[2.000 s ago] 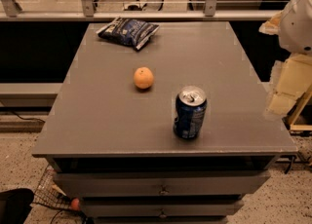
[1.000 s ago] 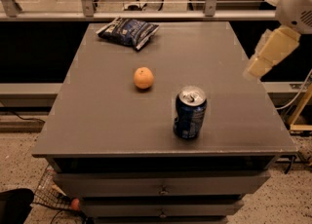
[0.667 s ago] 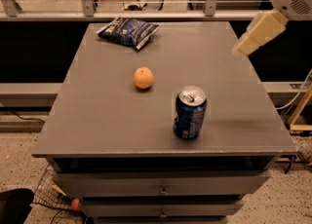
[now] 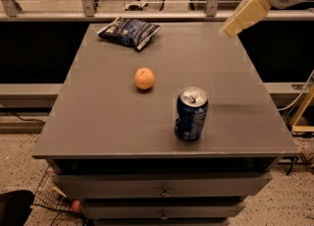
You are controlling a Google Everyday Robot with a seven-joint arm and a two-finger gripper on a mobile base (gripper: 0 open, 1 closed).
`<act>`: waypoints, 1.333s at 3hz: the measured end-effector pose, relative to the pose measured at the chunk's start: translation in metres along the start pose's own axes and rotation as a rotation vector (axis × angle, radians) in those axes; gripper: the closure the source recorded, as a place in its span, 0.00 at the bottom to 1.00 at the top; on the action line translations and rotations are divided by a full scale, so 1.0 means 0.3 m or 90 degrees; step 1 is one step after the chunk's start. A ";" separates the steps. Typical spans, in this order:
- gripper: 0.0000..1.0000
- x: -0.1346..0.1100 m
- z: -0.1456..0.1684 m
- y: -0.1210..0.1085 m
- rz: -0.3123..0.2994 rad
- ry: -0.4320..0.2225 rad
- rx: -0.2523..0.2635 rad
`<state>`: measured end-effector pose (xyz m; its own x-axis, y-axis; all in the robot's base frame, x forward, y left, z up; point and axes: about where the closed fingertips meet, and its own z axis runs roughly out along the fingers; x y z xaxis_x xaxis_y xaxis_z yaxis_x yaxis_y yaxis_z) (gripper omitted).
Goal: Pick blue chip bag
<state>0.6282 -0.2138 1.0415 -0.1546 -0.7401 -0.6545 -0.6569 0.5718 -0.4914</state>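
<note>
Gripper [image 4: 229,26], openness unclear, now up over the far right corner of the table [image 4: 98,122]; blue chip bag [image 4: 128,31] unmoved.

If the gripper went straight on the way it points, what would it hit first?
Probably bare tabletop near its middle: the gripper angles down and leftward above it. Depth is unclear.

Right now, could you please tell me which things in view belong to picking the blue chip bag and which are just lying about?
Part of the job:
- blue chip bag, lying flat at the far left of the table
- pincer, in the air by the table's far right corner

Just lying about:
- orange, mid-table
- soda can, upright near the front
</note>
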 end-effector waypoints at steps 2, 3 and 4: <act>0.00 -0.160 0.360 -0.079 0.014 -0.090 -0.021; 0.00 -0.242 0.548 -0.075 0.025 -0.129 -0.051; 0.00 -0.307 0.686 -0.034 0.035 -0.145 -0.079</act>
<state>0.8009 -0.0787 0.9886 -0.0317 -0.6021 -0.7978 -0.7395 0.5511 -0.3865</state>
